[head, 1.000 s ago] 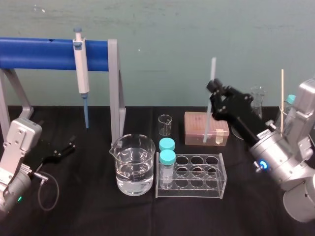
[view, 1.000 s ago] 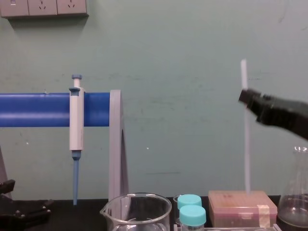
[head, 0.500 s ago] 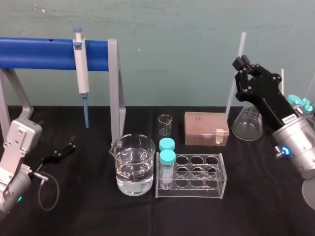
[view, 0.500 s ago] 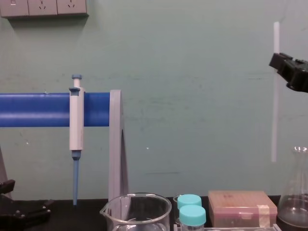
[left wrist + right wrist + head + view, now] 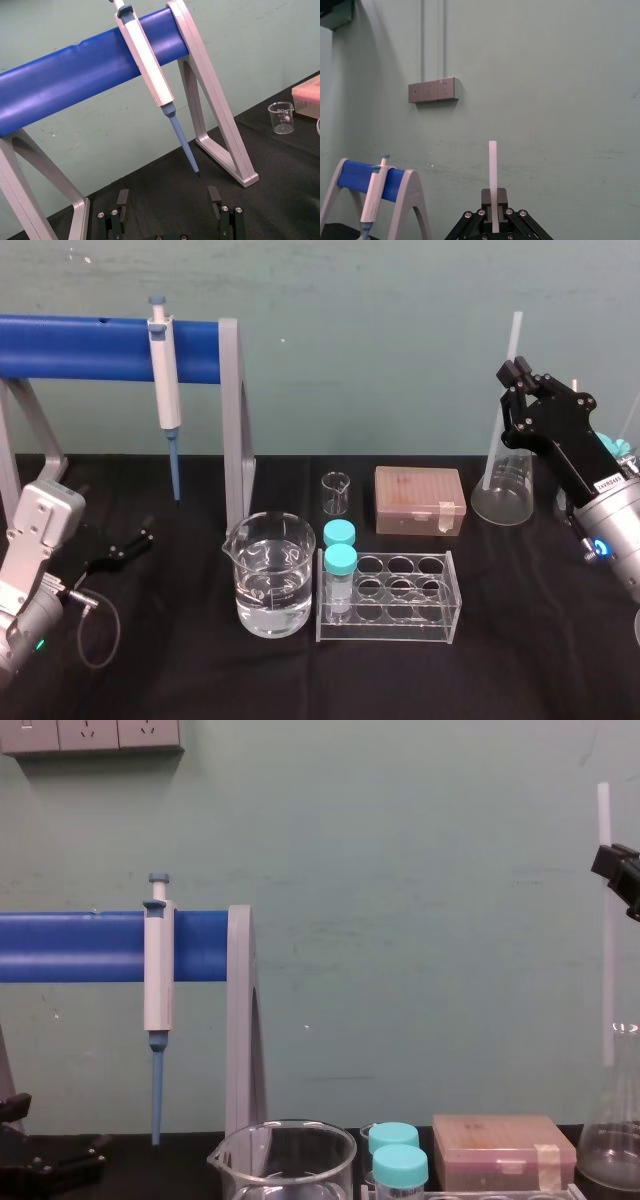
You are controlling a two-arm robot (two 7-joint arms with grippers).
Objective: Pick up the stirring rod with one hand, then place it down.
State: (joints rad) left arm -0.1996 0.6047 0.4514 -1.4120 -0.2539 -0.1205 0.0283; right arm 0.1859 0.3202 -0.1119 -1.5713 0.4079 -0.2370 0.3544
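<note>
R gripper pinching stirring rod upright, near flask, L gripper spread, parked

The chest view's right edge cuts off the right end effector.

Reading as a laboratory bench. Taking the clear tube rack as reference and noting two teal-capped vials in its left end. Logging a glass beaker of clear liquid just left of it, and a small empty beaker and a pinkish tip box behind it. Seeing a conical flask to its right rear, with the stirring rod upright by the flask's neck. Recording a pipette hanging on a blue-barred stand to its left rear.
</note>
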